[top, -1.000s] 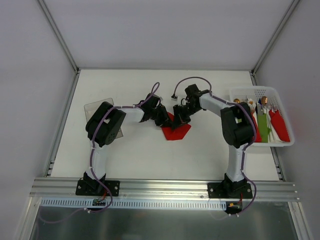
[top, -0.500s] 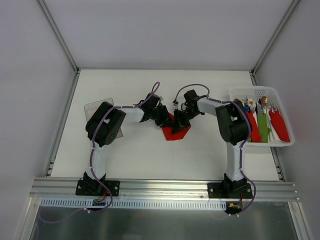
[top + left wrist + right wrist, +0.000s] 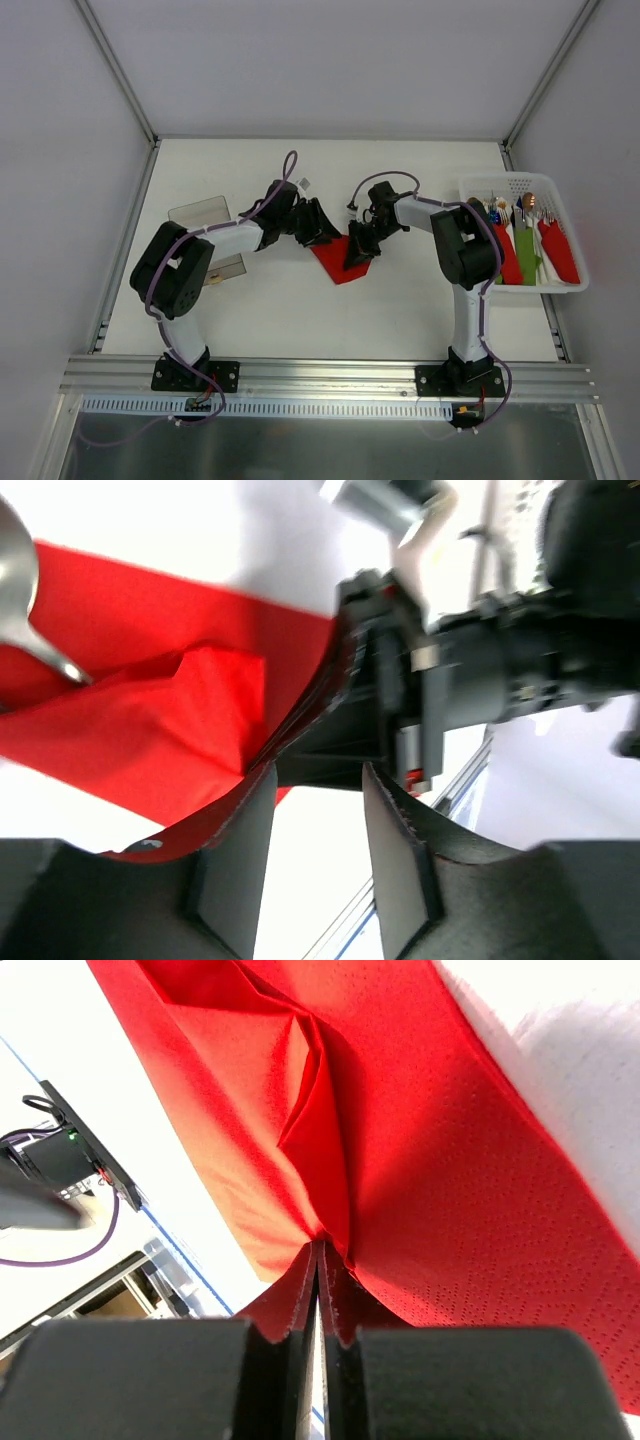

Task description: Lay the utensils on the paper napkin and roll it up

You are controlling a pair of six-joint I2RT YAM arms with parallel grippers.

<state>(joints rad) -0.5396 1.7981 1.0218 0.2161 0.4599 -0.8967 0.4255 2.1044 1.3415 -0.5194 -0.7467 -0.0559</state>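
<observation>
The red paper napkin (image 3: 338, 268) lies partly folded near the middle of the white surface (image 3: 300, 320), between the two arms. The right gripper (image 3: 353, 254) leans over its right side, and in the right wrist view its fingers (image 3: 285, 1305) are clenched flat together on a raised fold of the napkin (image 3: 400, 1160). The left gripper (image 3: 322, 230) sits just beside the napkin's upper left edge. Its fingers (image 3: 235, 850) stand apart and grasp nothing, though the red of the napkin (image 3: 150, 730) reflects on the outside of one. At that view's left edge a silver spoon (image 3: 25, 610) rests on the red paper. A white basket (image 3: 575, 285) of rolled bundles (image 3: 527, 255) stands well apart on the right, and a clear plastic tray (image 3: 195, 213) on the left.
</observation>
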